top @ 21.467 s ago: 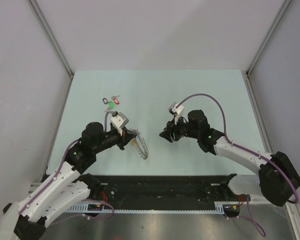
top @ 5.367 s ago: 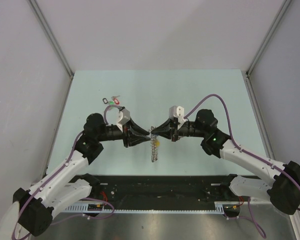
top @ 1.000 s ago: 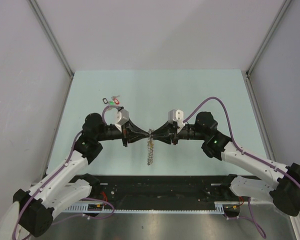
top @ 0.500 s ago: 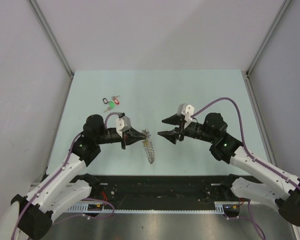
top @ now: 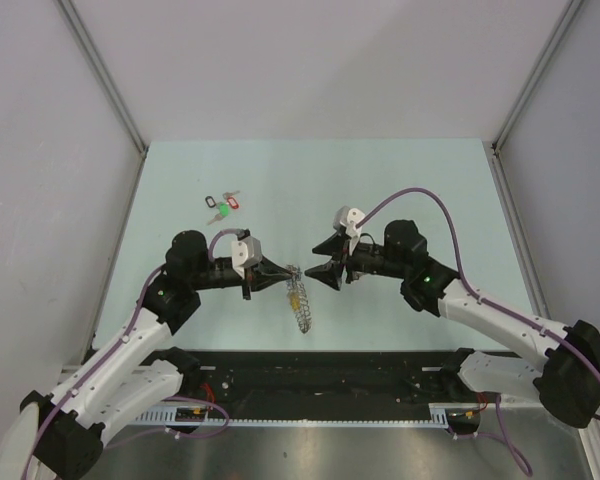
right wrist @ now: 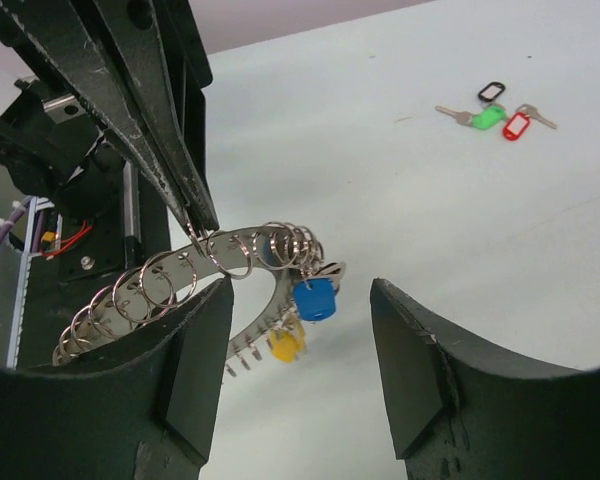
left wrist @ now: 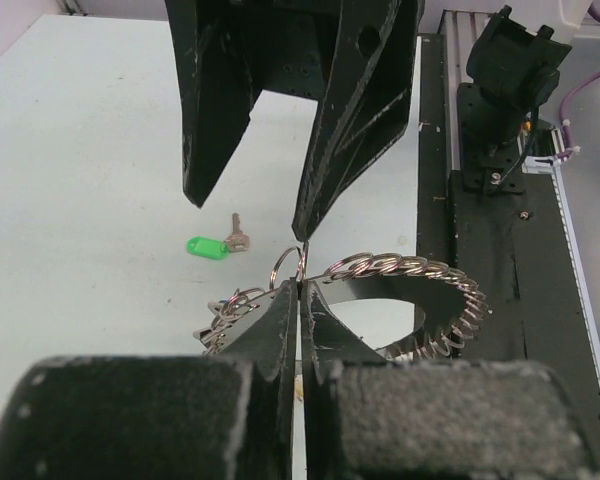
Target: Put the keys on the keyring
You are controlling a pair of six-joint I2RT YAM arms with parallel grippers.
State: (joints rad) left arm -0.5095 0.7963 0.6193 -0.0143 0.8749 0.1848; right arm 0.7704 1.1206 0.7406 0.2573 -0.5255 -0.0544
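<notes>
My left gripper (top: 282, 272) is shut on a small wire loop of the keyring (top: 298, 297) and holds the ring above the table. The left wrist view shows its jaws (left wrist: 300, 288) closed on that loop, with the grey coiled keyring (left wrist: 420, 285) curving off to the right. My right gripper (top: 319, 260) is open and empty just right of the ring. In the right wrist view (right wrist: 300, 300) the keyring (right wrist: 150, 290) sits between the fingers. The blue-tagged key (right wrist: 313, 298) hangs from it. The green-tagged key (left wrist: 210, 246) lies on the table beyond the ring.
A yellow tag (right wrist: 285, 345) also hangs from the ring. The bunch of three keys tagged black, red and green (top: 221, 205) lies on the table at the far left, also seen in the right wrist view (right wrist: 495, 115). A black rail (top: 310, 375) runs along the near edge.
A second ago both grippers met at the ring. The right gripper then opened and drew back right, and has now come left again, still open. The left gripper keeps hold of the ring.
</notes>
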